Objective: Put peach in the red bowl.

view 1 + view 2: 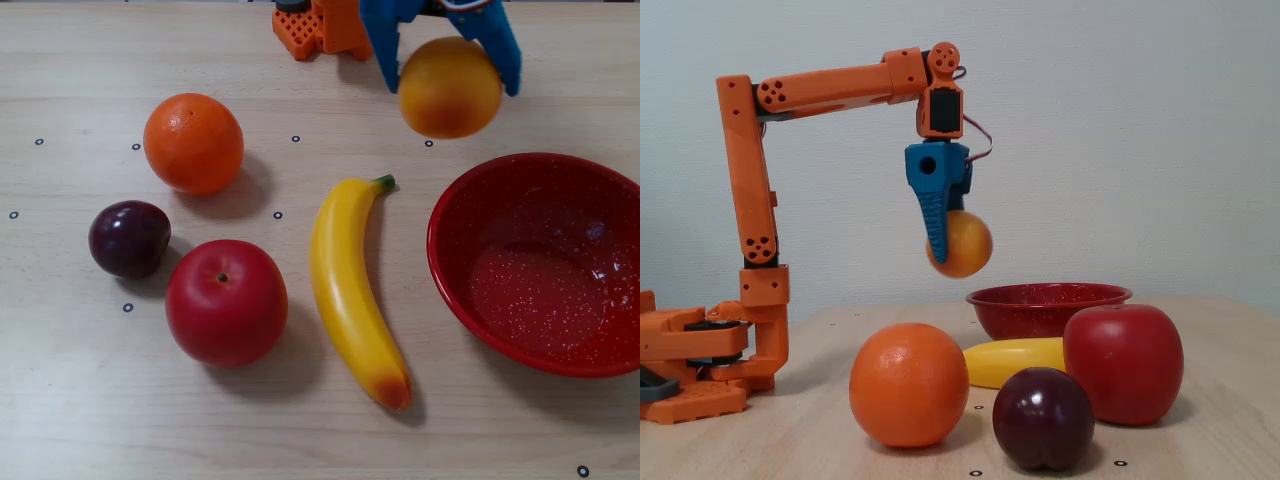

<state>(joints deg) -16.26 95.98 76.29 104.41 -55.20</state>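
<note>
My blue gripper (452, 85) is shut on the peach (450, 88), a smooth yellow-orange fruit with a reddish blush. It holds the peach in the air, well above the table, as a fixed view from the side shows: gripper (945, 250), peach (962, 244). The red bowl (520, 180) with white speckles inside stands on the table at the right, empty; it also shows behind the fruit in the side fixed view (1040, 300). The peach hangs just beyond the bowl's far-left rim.
On the table lie an orange (193, 143), a dark plum (129, 238), a red apple (226, 302) and a banana (350, 290). The orange arm base (700, 370) stands at the far table edge.
</note>
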